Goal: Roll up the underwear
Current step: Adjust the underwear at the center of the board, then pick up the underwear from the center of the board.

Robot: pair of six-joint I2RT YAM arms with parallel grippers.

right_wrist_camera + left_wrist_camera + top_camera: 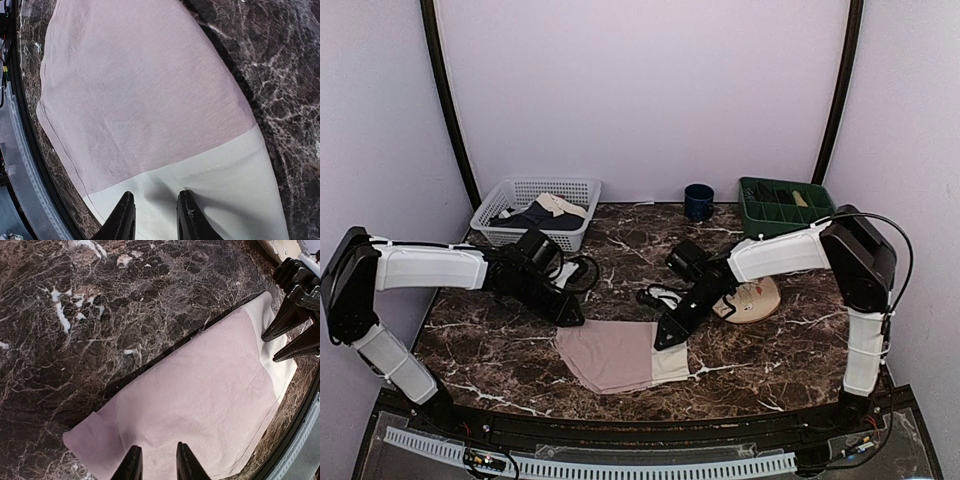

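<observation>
The underwear (615, 355) lies flat and folded on the marble table, dusty pink with its cream waistband (670, 362) at the right end. My left gripper (570, 315) is open, its fingertips a little above the far left part of the pink fabric (200, 390); its tips (156, 462) stand apart with cloth below them. My right gripper (668, 338) is open over the far edge of the waistband (225, 185), its tips (155, 215) apart on the cream band. The right gripper's fingers (290, 335) also show in the left wrist view.
A white basket (510, 190) at the back left holds a dark navy garment (535, 215) and a beige cloth (565, 205). A blue mug (698, 202) and a green tray (782, 205) stand at the back. A round plate (760, 298) sits right of the underwear.
</observation>
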